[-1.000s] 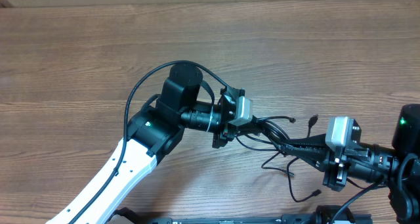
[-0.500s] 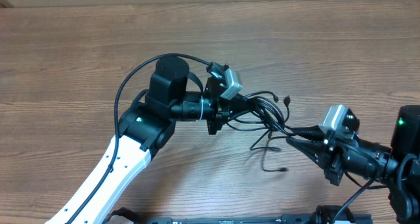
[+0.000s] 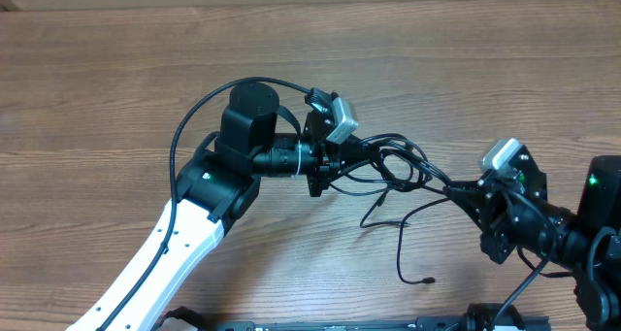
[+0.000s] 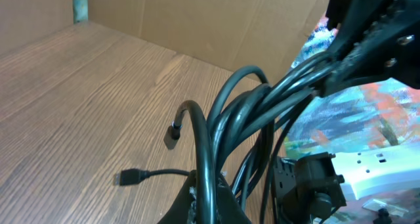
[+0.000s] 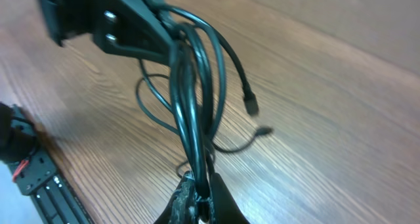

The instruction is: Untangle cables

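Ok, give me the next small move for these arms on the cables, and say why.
Probably draw the right gripper a little away from the left gripper. Both are shut on the cables, the loops bunch beside the left one, and a loose strand hangs above the table, so a gentle pull might loosen the bunch.

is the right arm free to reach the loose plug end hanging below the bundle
Probably not yet: the right fingers are shut on the cables, which the left fingers also hold. The plug end itself hangs uncovered nearby.
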Controlling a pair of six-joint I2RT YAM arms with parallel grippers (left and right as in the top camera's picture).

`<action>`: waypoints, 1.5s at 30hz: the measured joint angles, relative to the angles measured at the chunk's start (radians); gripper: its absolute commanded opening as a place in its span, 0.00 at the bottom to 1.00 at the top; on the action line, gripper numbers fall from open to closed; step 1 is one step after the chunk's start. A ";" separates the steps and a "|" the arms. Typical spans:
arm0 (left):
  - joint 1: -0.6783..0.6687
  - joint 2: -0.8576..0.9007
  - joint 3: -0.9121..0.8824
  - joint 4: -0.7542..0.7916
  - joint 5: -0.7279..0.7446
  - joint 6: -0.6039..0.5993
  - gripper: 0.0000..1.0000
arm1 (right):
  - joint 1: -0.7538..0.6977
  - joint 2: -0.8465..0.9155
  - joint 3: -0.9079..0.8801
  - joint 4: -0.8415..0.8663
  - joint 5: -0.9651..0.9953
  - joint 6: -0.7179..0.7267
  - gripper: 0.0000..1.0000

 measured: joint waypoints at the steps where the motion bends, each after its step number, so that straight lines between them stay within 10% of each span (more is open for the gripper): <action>1: 0.000 0.000 0.000 0.004 0.000 0.000 0.04 | 0.000 0.000 0.000 -0.002 0.018 0.009 0.04; 27: 0.085 0.000 0.000 0.123 0.011 -0.209 0.04 | 0.000 0.066 0.000 -0.012 0.168 0.140 0.04; 31: 0.085 0.000 0.000 0.123 0.011 -0.210 0.04 | 0.000 0.071 0.000 -0.013 0.167 0.143 0.33; 34: 0.085 0.000 0.000 0.123 0.011 -0.210 0.04 | 0.000 0.071 0.000 -0.008 0.156 0.145 0.74; 45: 0.085 0.000 0.000 0.127 -0.046 -0.225 0.04 | 0.000 0.071 0.000 0.019 0.028 0.147 0.84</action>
